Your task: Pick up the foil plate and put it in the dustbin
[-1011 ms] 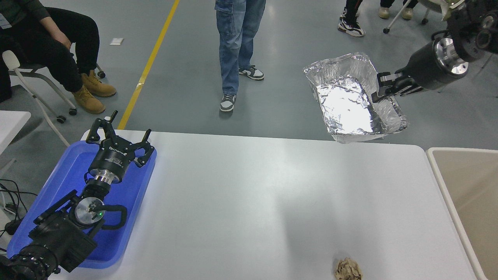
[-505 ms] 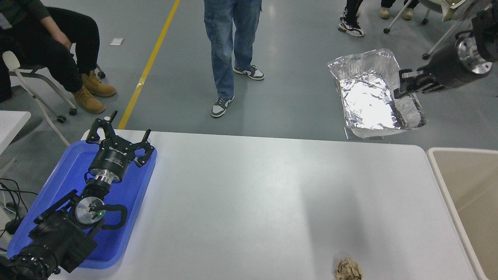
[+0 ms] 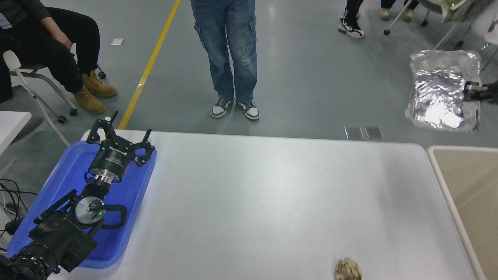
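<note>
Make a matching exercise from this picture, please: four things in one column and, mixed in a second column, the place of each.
Things:
1. foil plate
2. dustbin
3. paper ball
4. blue tray

Places:
A. on the table's near edge
B. beside the table's right end
C. at the table's left end, under the parked left gripper
D. in the air, held by the right gripper

Pairs: 1-D, 2-B, 3-A, 4-C
</note>
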